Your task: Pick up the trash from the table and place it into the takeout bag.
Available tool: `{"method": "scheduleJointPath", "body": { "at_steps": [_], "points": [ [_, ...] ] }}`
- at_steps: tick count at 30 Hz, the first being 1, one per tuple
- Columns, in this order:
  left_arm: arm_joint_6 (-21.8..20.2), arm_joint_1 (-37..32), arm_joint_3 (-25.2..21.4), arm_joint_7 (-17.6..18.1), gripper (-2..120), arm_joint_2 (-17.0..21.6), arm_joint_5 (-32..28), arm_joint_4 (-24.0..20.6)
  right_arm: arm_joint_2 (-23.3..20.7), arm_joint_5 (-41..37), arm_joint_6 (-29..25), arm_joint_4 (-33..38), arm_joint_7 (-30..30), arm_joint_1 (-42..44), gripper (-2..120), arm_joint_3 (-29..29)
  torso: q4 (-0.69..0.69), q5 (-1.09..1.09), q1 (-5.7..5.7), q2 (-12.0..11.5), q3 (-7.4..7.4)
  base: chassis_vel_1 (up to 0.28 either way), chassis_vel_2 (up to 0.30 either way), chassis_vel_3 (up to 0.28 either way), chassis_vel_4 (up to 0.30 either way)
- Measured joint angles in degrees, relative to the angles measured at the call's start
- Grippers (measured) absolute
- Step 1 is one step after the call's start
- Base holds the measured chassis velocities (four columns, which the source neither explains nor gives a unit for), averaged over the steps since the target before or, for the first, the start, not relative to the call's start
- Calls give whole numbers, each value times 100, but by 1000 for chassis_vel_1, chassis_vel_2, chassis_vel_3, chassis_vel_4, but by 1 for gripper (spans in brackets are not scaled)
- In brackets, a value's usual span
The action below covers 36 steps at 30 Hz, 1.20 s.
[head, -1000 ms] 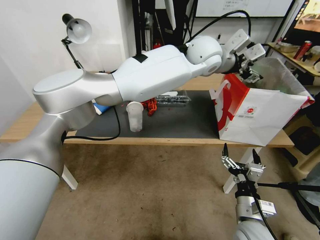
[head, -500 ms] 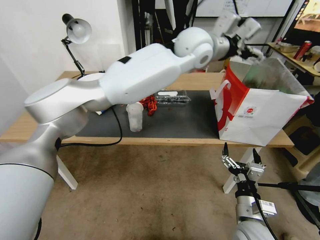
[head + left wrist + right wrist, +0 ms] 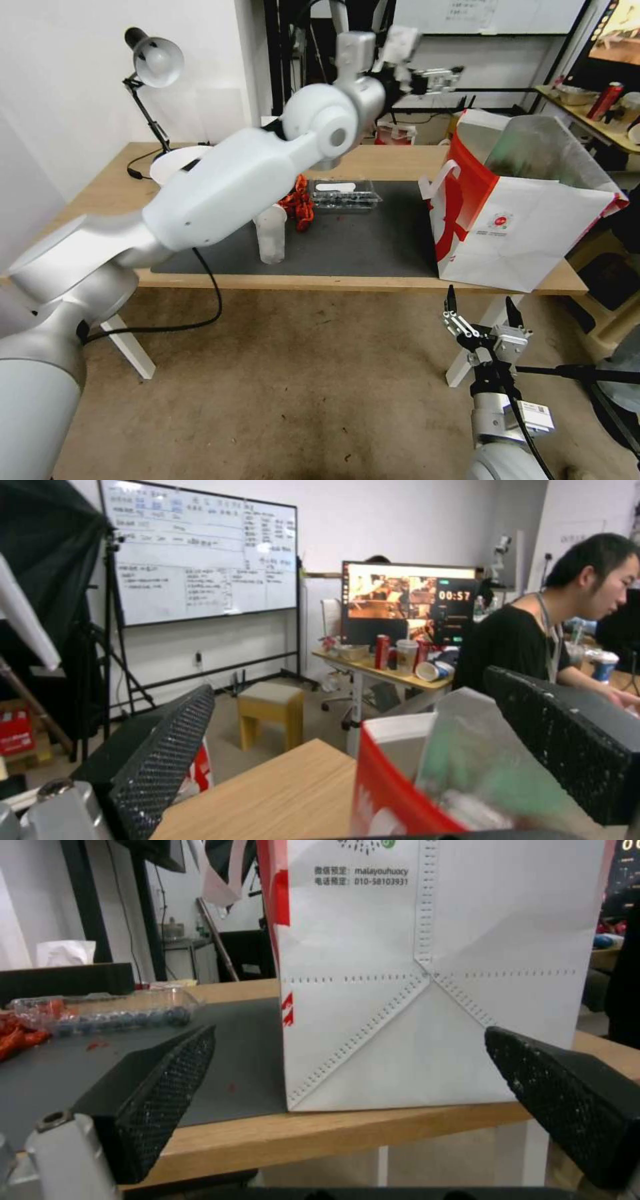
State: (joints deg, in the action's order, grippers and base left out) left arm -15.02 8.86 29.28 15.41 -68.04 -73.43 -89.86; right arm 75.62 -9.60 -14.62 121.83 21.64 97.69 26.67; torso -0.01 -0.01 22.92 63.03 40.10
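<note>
Trash, a frosted clear plastic cup (image 3: 270,233), stands upright on the big dark grey mat (image 3: 373,240) of the long light-wood table (image 3: 100,193), at about 9 o'clock from the large white paper takeout bag with red sides (image 3: 513,220). At 2 o'clock from the cup lies a flat clear plastic box (image 3: 345,196), with a red crumpled thing (image 3: 300,203) just beside it. The bag stands open at the table's right end, showing its silvery lining. The left gripper (image 3: 427,73) is up high, above the table's far edge, at 11 o'clock from the bag; its fingers (image 3: 167,750) are wide apart and hold nothing. The right gripper (image 3: 481,313) waits low in front of the table, below the bag, fingers (image 3: 163,1090) wide and holding nothing.
</note>
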Motion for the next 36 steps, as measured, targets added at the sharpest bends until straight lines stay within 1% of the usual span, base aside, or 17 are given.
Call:
{"method": "scheduleJointPath", "body": {
  "at_steps": [2, 3, 4, 8, 13, 16, 18, 20, 22, 24, 26, 27, 28, 31, 32, 35, 36],
  "points": [
    [119, -220, -82, -126, 100, 202, 55, -117, 3, 0, 1, -1, 2, 3, 100, 0, 2, 0, 0, 0, 0, 0, 0, 0, 0],
    [273, -415, -148, -278, 100, 362, 120, -184, 8, 2, 1, -12, 2, 0, 100, -3, 1, -2, -1, 0, 0, 0, 0, 0, 0],
    [273, -415, -148, -278, 100, 362, 120, -184, 8, 2, 1, -12, 2, 0, 100, -3, 1, -2, -1, 0, 0, 0, 0, 0, 0],
    [713, -961, -433, -718, 100, 747, 289, -379, 28, 25, 10, -49, 0, -36, 100, -46, 0, -1, 0, 0, 0, 0, 0, 0, 0],
    [888, -1252, -607, -827, 100, 1006, 482, -518, 30, 34, 26, -50, -4, -53, 100, -66, 1, -1, 0, 0, 0, 0, 0, 0, 0],
    [934, -1661, -929, -868, 100, 1339, 786, -743, 42, 44, 28, -67, -10, -55, 100, -83, 1, -1, 0, 0, 0, 0, 0, 0, 0],
    [940, -1745, -1000, -884, 100, 1392, 871, -780, 44, 46, 28, -71, -10, -55, 100, -85, 1, 0, 0, 0, 0, 0, 0, 0, 0],
    [987, -2229, -1375, -981, 100, 1623, 1258, -965, 43, 52, 28, -77, -19, -55, 100, -98, 1, -2, 0, 0, 0, 0, 0, 0, 0],
    [989, -2337, -1451, -991, 100, 1666, 1318, -1010, 41, 53, 28, -77, -20, -54, 100, -99, 1, -2, 0, 0, 0, 0, 0, 0, 0],
    [994, -2937, -1829, -1055, 100, 1856, 1513, -1272, 28, 56, 35, -77, -23, -60, 100, -108, 2, -1, -1, 0, 0, 0, 0, 0, 0],
    [994, -3060, -1901, -1057, 100, 1885, 1535, -1324, 24, 57, 37, -77, -24, -61, 100, -110, 3, -1, 0, 0, 0, 0, 0, 0, 0],
    [987, -3568, -2213, -1058, 100, 1987, 1679, -1528, 21, 75, 47, -77, -25, -66, 100, -132, 2, 0, -1, 0, 0, 0, 0, 0, 0],
    [987, -3568, -2213, -1058, 100, 1987, 1679, -1528, 21, 75, 47, -77, -25, -66, 100, -132, 2, 0, -1, 0, 0, 0, 0, 0, 0],
    [978, -4255, -2724, -1117, 100, 2094, 2000, -1780, 24, 109, 57, -77, -26, -67, 100, -172, 1, -2, 0, 0, 0, 0, 0, 0, 0],
    [978, -4255, -2724, -1117, 100, 2094, 2000, -1780, 24, 109, 57, -77, -26, -67, 100, -172, 1, -2, 0, 0, 0, 0, 0, 0, 0],
    [984, -4970, -3281, -1128, 100, 2209, 2159, -2064, 16, 131, 60, -77, -29, -56, 100, -195, 1, -1, -1, 0, 0, 0, 0, 0, 0],
    [984, -4970, -3281, -1128, 100, 2209, 2159, -2064, 16, 131, 60, -77, -29, -56, 100, -195, 1, -1, -1, 0, 0, 0, 0, 0, 0]
  ]
}}
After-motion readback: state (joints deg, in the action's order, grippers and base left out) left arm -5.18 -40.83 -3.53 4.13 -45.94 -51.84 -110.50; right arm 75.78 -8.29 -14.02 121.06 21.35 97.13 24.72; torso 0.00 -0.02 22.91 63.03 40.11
